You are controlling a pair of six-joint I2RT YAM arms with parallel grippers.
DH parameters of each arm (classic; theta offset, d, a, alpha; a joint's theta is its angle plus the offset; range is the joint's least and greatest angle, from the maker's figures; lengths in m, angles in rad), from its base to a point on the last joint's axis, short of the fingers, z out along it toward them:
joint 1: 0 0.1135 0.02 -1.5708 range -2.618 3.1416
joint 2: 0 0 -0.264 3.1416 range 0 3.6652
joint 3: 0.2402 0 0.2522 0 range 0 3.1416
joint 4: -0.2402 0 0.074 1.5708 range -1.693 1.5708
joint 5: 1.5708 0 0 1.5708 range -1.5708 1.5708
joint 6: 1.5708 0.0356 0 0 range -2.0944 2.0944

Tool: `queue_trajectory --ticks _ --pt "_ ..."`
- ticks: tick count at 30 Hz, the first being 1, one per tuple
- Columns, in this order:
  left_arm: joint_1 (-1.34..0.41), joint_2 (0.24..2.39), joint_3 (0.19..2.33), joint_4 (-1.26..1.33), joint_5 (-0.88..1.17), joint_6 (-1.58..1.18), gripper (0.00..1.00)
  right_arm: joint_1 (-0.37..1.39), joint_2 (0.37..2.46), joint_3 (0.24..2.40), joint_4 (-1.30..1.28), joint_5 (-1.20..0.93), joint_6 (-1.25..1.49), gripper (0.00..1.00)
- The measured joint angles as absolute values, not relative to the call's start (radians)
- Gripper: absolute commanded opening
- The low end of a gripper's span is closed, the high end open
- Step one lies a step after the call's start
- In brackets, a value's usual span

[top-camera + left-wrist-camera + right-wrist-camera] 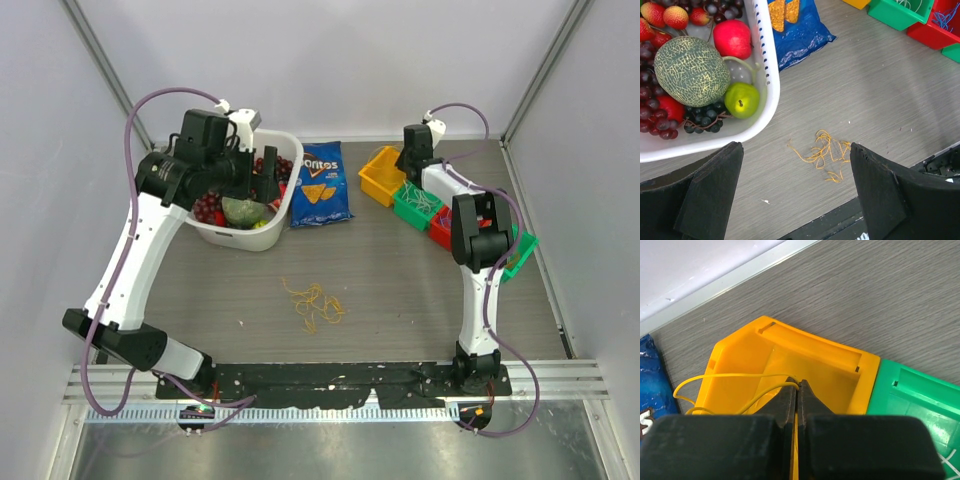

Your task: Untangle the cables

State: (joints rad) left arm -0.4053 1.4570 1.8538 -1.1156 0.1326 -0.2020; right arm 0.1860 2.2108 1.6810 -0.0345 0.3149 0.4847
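Overhead on whole table [400, 270], left wrist high above basket [768, 75] and cables [822, 150], right wrist close over yellow bin [815, 347]

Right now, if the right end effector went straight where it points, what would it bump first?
Probably the yellow bin, its inside floor, just ahead of the right end effector, shut on a yellow cable. Depth is unclear.

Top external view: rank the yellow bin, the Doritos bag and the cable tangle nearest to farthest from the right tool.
1. yellow bin, directly beneath the right tool, which pinches a yellow cable.
2. Doritos bag, farther left.
3. cable tangle, mid-table, toward the arm bases.
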Motion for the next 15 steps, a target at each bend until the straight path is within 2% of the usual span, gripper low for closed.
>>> queue_trajectory --ticks 15 --pt "-0.405 1.478 1.893 -1.120 0.144 -0.289 0.90 0.201 2.204 1.792 -0.199 0.290 0.443 0.01"
